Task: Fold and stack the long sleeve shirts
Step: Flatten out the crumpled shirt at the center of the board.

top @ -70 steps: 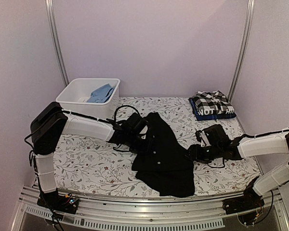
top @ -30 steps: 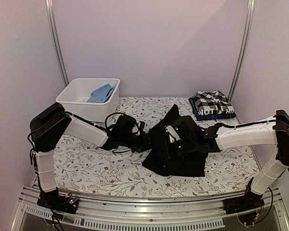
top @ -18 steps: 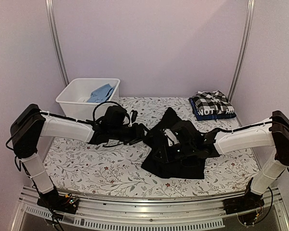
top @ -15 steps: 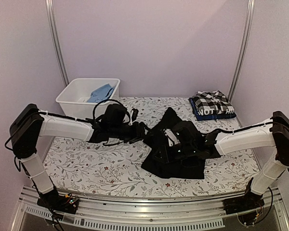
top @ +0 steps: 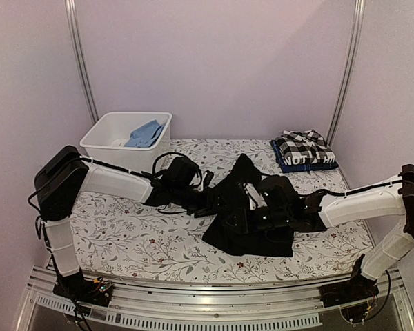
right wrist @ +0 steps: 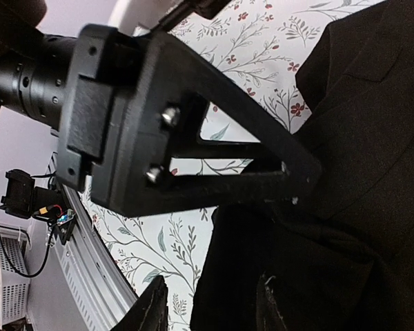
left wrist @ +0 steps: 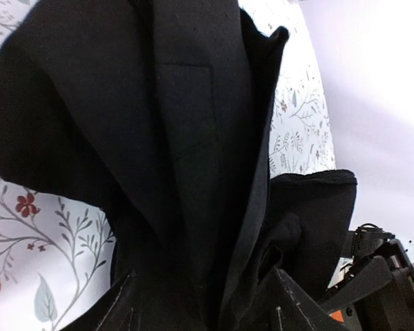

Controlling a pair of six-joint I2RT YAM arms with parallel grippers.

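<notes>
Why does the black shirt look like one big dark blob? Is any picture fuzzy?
Top view: soft, even light, but the black shirt soaks it up, so its folds barely show. Left wrist view: very close, with faint folds and a washed-out pale wall. Right wrist view: the flowery table cover is sharp, and the shirt is almost pure black.

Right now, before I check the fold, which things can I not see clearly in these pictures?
- Top view: sleeves and buttons of the black shirt, lost in its own folds.
- Top view: the lettering on the dark shirt, partly covered by the checked shirt.
- Top view: what lies under the blue cloth; the bin wall hides it.
- Left wrist view: the black shirt fills about half the frame, fold edges unclear.
</notes>
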